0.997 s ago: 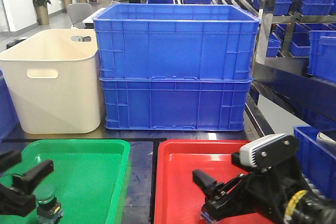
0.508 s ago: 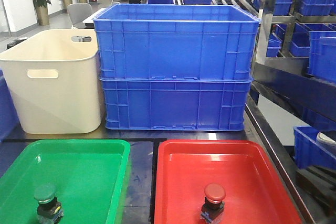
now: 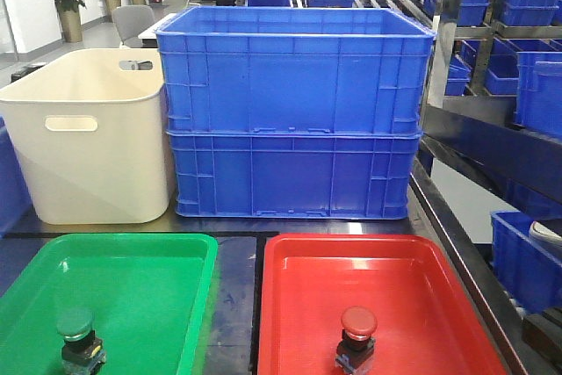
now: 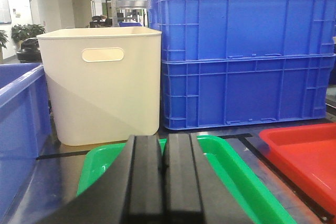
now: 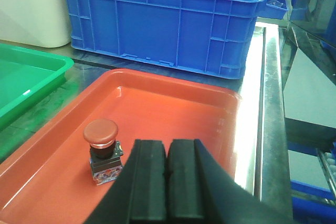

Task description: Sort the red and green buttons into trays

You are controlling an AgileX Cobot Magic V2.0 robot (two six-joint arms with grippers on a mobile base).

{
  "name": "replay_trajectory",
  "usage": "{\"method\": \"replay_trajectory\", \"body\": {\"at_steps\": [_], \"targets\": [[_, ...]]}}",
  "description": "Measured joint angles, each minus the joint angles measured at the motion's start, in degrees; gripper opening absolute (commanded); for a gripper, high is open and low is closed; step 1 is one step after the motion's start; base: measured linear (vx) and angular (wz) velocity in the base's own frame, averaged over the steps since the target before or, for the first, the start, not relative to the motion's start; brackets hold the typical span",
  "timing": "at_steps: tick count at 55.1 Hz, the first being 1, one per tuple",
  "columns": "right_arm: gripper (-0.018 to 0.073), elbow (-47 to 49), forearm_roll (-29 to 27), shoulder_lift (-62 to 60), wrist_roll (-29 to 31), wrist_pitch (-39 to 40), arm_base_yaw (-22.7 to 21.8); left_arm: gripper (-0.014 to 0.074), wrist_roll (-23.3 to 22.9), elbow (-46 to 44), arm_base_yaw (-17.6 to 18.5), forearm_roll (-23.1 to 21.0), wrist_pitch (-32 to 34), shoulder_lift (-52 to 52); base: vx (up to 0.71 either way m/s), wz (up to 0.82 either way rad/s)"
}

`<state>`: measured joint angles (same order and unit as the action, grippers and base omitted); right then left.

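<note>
The green button (image 3: 77,333) stands upright in the green tray (image 3: 149,278) near its front. In the red tray (image 3: 413,287) the red button (image 3: 357,334) stands upright too, also seen as the red button (image 5: 102,148) in the right wrist view. My right gripper (image 5: 168,150) is shut and empty, just right of that button and apart from it. My left gripper (image 4: 164,145) is shut and empty over the green tray (image 4: 231,166), and its fingers hide the green button. Only part of my right gripper appears in the front view, at its lower right edge.
Two stacked blue crates (image 3: 294,111) stand behind the trays, with a cream handled bin (image 3: 88,138) to their left. A blue crate (image 4: 18,114) sits at the far left. Metal shelving with more blue crates (image 3: 518,59) runs along the right, past the table's steel edge (image 5: 265,103).
A second ago both grippers were open at the buttons in the trays. The left has since left the front view, the right has drawn back to its lower right edge, and both buttons stand free.
</note>
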<state>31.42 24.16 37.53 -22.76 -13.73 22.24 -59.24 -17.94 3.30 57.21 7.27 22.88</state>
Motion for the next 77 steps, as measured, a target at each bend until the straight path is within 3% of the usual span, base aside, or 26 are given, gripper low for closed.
{"method": "replay_trajectory", "body": {"at_steps": [13,17,21,25,29,33,37,38,39,43,54,77], "targets": [[-0.0011,0.0,0.0,0.0,0.0,0.0,0.0,-0.0006,1.4,0.1,0.0,-0.3,-0.7,0.0,0.0,0.0],[-0.0011,0.0,0.0,0.0,0.0,0.0,0.0,-0.0006,6.0,1.1,0.0,-7.1,-3.3,0.0,0.0,0.0],[-0.0011,0.0,0.0,0.0,0.0,0.0,0.0,-0.0006,16.8,2.3,0.0,-20.7,-8.7,-0.1,0.0,0.0],[-0.0011,0.0,0.0,0.0,0.0,0.0,0.0,-0.0006,33.7,4.8,0.0,-33.8,-13.2,-1.3,0.0,0.0],[-0.0011,0.0,0.0,0.0,0.0,0.0,0.0,-0.0006,47.3,8.5,0.0,-43.6,-13.7,-4.6,0.0,0.0],[-0.0011,0.0,0.0,0.0,0.0,0.0,0.0,-0.0006,57.9,12.7,0.0,-50.5,-10.8,-9.3,0.0,0.0],[-0.0011,0.0,0.0,0.0,0.0,0.0,0.0,-0.0006,62.8,17.3,0.0,-53.6,-8.1,-15.5,0.0,0.0],[-0.0011,0.0,0.0,0.0,0.0,0.0,0.0,-0.0006,63.3,18.1,0.0,-54.0,-8.4,-17.2,0.0,0.0],[-0.0011,0.0,0.0,0.0,0.0,0.0,0.0,-0.0006,63.4,19.3,0.0,-54.0,-13.6,-22.8,0.0,0.0],[-0.0011,0.0,0.0,0.0,0.0,0.0,0.0,-0.0006,61.6,19.3,-0.2,-52.2,-15.1,-23.3,0.0,0.0],[-0.0011,0.0,0.0,0.0,0.0,-0.2,0.0,-0.0006,58.5,19.3,-0.2,-51.8,-15.5,-23.5,0.0,0.0],[-0.0011,0.0,0.0,0.0,0.0,-0.2,0.0,-0.0006,58.2,19.3,-0.2,-51.8,-15.6,-23.5,0.0,0.0]]}}
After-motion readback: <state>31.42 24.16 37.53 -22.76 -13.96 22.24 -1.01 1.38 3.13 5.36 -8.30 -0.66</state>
